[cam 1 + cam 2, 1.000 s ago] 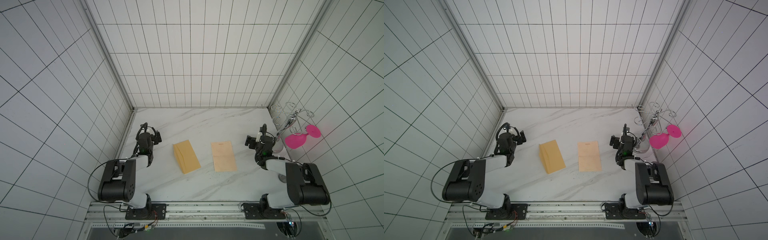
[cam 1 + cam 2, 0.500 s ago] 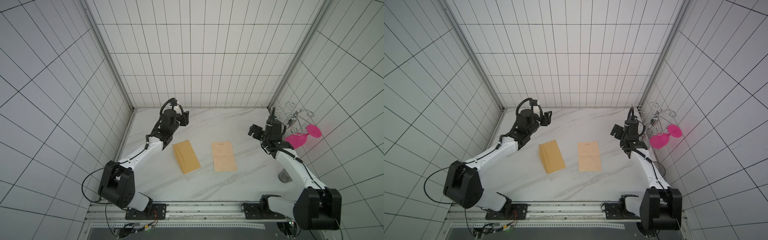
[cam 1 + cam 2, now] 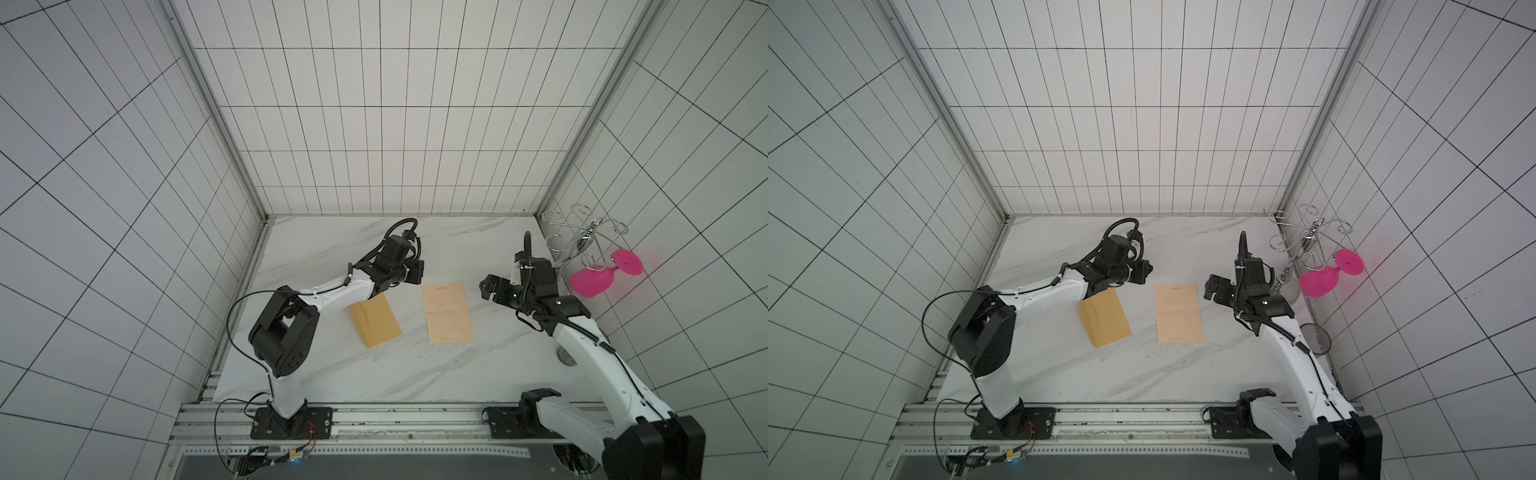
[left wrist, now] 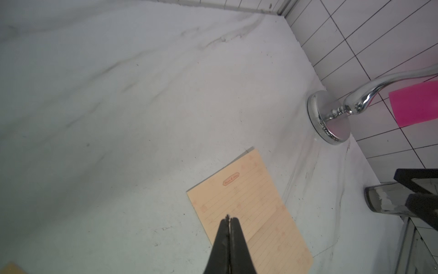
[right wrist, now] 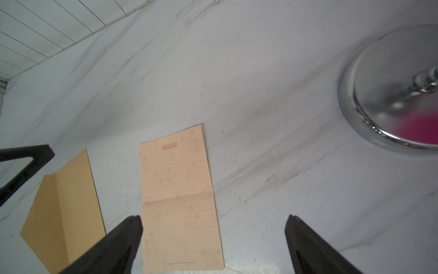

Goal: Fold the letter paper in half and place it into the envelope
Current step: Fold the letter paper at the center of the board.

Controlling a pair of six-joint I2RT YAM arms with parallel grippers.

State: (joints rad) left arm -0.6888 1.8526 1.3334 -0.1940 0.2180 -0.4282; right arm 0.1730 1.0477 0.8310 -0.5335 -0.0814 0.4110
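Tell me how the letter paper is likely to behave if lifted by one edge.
The letter paper looks thin and lies flat on the table, so its edge is probably hard to catch. Its middle crease suggests it would likely hinge and droop there. Pushed, it may slide easily.

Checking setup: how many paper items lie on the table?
2. The envelope lies nearer the left arm; the letter paper beside it, apart, nearer the right arm. None seems hidden.

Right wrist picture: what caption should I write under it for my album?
The open right gripper hovers above the creased letter paper, with the envelope lying apart beside it.
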